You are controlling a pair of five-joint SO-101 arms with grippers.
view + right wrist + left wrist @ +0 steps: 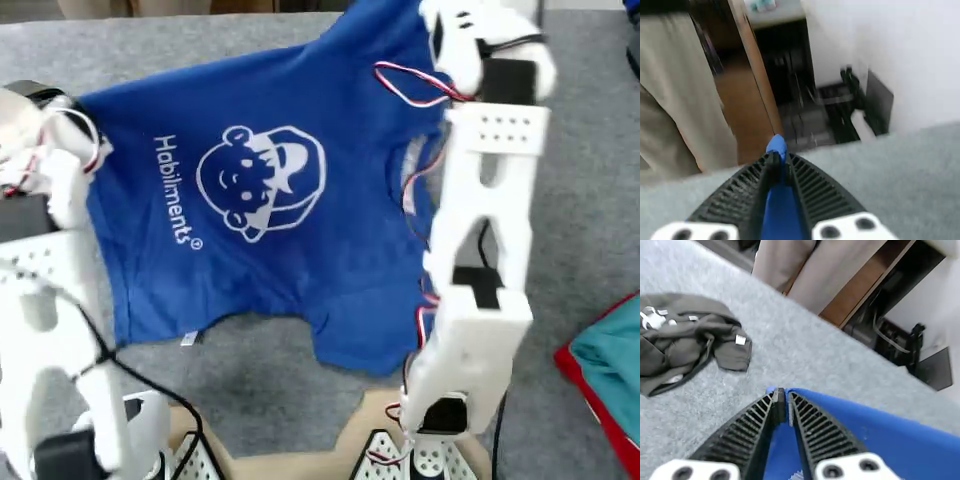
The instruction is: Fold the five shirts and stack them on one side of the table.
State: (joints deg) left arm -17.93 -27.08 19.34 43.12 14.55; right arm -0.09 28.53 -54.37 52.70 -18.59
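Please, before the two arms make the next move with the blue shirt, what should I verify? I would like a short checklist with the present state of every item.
1. Left gripper is shut on the edge of the blue shirt: ok.
2. Right gripper is shut on the shirt, with blue cloth between its fingers: ok.
3. The shirt is spread between the two grips with its print facing up: ok.
4. The shirt's lower hem rests on the table: cannot tell.
5. The crumpled dark shirt lies apart from the blue shirt, with bare table between them: ok.
6. The teal cloth at the table's side is neatly folded: cannot tell, because it is cut off.
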